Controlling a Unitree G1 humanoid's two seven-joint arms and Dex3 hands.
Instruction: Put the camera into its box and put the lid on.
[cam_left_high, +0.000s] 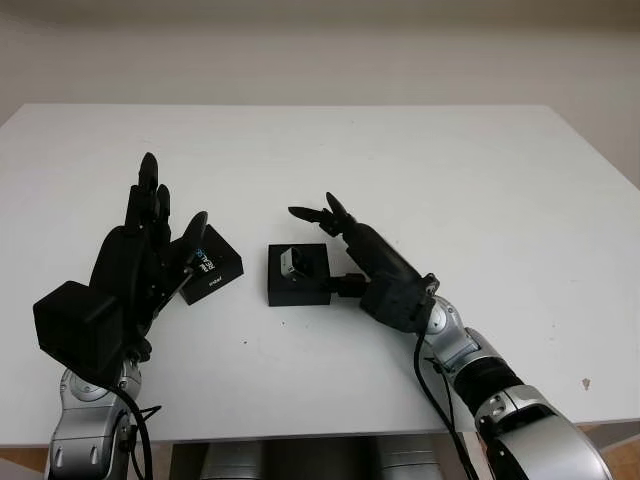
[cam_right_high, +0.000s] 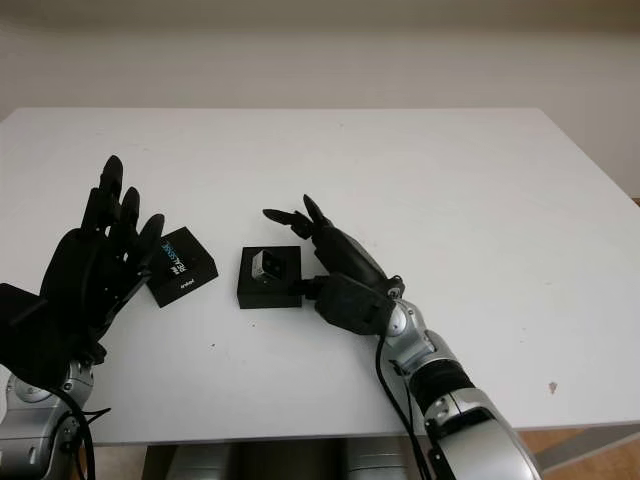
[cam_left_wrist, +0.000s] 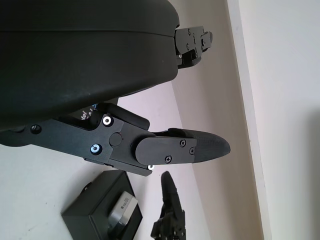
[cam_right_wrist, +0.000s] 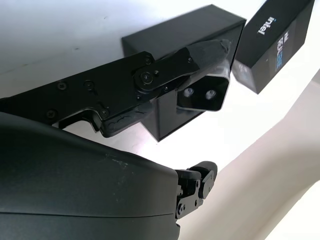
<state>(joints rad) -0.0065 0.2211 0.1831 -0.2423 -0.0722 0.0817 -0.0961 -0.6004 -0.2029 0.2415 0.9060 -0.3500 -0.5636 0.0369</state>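
Left eye view, surface (cam_left_high: 420, 170): white, carries everything.
Box (cam_left_high: 298, 274): black, open-topped, near the middle of the surface.
Camera (cam_left_high: 294, 262): small and silver, sitting on top of the box.
Lid (cam_left_high: 208, 264): black with printed lettering, lying left of the box, a little apart from it.
Right hand (cam_left_high: 345, 240): just right of the box, fingers wide, holding nothing.
Left hand (cam_left_high: 140, 250): raised at the lid's left edge, fingers wide, holding nothing.
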